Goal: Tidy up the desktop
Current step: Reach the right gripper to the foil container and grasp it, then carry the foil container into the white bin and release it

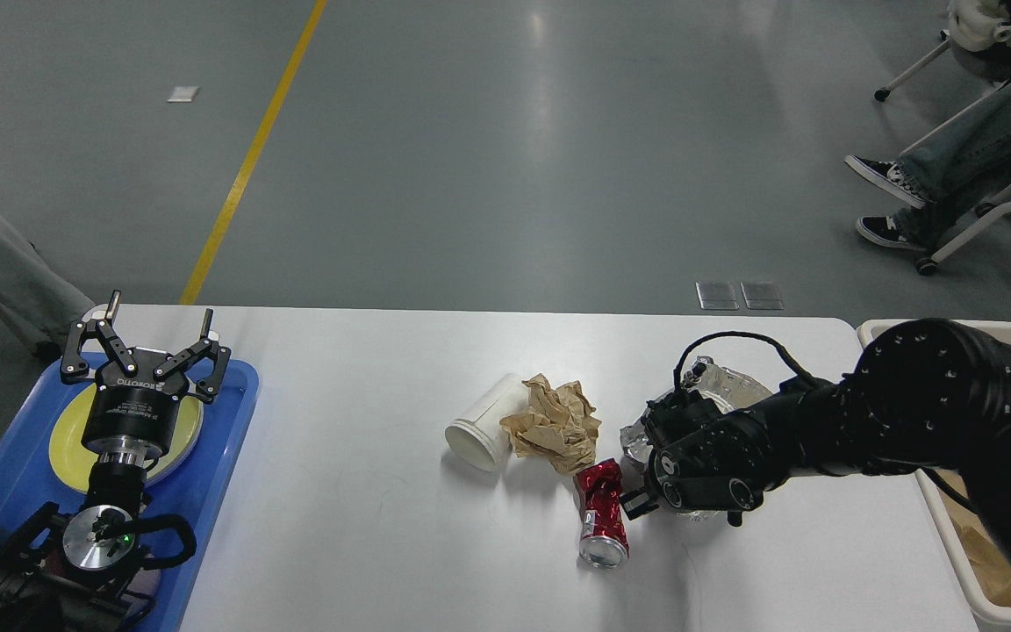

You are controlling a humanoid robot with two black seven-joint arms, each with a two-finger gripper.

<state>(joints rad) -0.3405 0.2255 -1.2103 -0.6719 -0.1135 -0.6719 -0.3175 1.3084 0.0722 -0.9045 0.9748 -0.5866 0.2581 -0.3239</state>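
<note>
The white desktop (365, 527) holds a crushed red can (602, 518) lying on its side, a crumpled brown paper (554, 421), a white paper cup (481, 430) on its side, and crumpled clear plastic packaging. My right gripper (640, 496) is low over the packaging, right beside the can's upper end. Its fingers are dark and mostly hidden by the wrist, so its state is unclear. My left gripper (154, 342) is open and empty, pointing away above the blue tray (225, 439).
A yellow plate (67, 439) lies in the blue tray at the desktop's left end. A beige bin (953, 535) with brown paper inside stands off the right edge. A seated person's legs and chair (953, 175) are at the far right.
</note>
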